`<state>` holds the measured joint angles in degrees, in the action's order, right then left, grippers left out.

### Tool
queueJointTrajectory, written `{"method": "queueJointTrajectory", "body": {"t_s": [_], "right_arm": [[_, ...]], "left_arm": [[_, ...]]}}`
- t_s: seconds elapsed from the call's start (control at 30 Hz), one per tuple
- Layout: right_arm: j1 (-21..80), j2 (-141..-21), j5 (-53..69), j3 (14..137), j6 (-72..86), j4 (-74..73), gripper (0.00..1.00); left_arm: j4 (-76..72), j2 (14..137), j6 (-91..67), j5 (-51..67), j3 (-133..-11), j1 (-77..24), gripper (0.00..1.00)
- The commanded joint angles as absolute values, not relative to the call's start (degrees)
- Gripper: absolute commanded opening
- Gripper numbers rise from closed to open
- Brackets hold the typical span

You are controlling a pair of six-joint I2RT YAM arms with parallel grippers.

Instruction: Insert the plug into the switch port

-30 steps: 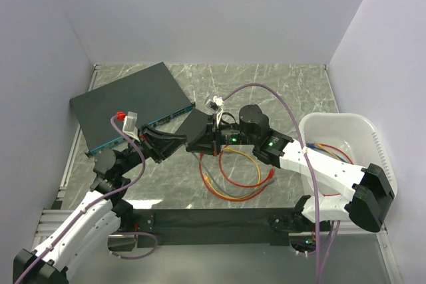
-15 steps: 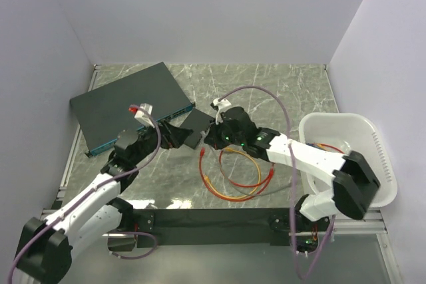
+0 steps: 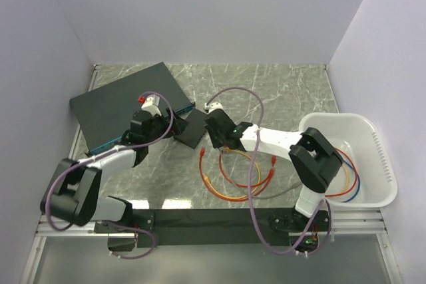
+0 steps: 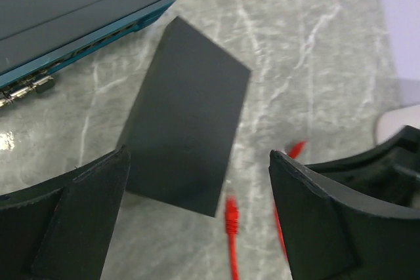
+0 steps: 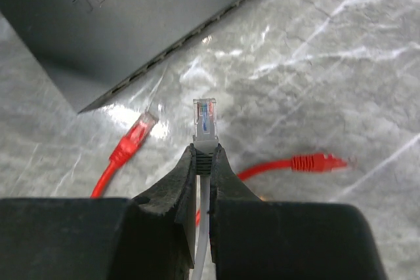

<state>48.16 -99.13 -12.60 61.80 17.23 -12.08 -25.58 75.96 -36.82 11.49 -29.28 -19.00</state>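
Observation:
The small matte-black box (image 3: 192, 128) lies flat on the marble table. Its lettered top (image 5: 131, 18) fills the upper left of the right wrist view, and the switch port row (image 5: 172, 56) runs along its near edge. My right gripper (image 5: 205, 155) is shut on the grey plug (image 5: 205, 119), which points at that edge from a short gap away without touching it. In the top view this gripper (image 3: 212, 135) sits just right of the box. My left gripper (image 4: 199, 159) is open over the box (image 4: 187, 129), holding nothing; from above it (image 3: 171, 132) is at the box's left.
The large dark slab (image 3: 126, 101) with a blue front strip lies at the back left, close to the box. Red and orange cable loops (image 3: 239, 177) lie on the table near the right gripper, with red plugs (image 5: 134, 139) beside it. A white bin (image 3: 383, 164) stands at the right.
My left gripper has opened and the box has stayed lying flat. Both grippers came down toward the table; the right still holds the plug.

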Motion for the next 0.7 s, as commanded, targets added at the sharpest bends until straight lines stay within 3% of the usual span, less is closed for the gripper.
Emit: {"method": "queueJointTrajectory", "body": {"t_s": [0.0,0.67], "right_arm": [[47.99,-101.07,-14.16,64.95,15.29,-10.12,0.0],[51.93,-109.42,-5.54,65.48,11.69,-0.53,0.0]], "left_arm": [[-30.32,79.27,-33.75,12.84,-32.78,-18.63,0.92],[-37.0,94.92,-34.19,15.21,-35.6,-18.54,0.88]]}}
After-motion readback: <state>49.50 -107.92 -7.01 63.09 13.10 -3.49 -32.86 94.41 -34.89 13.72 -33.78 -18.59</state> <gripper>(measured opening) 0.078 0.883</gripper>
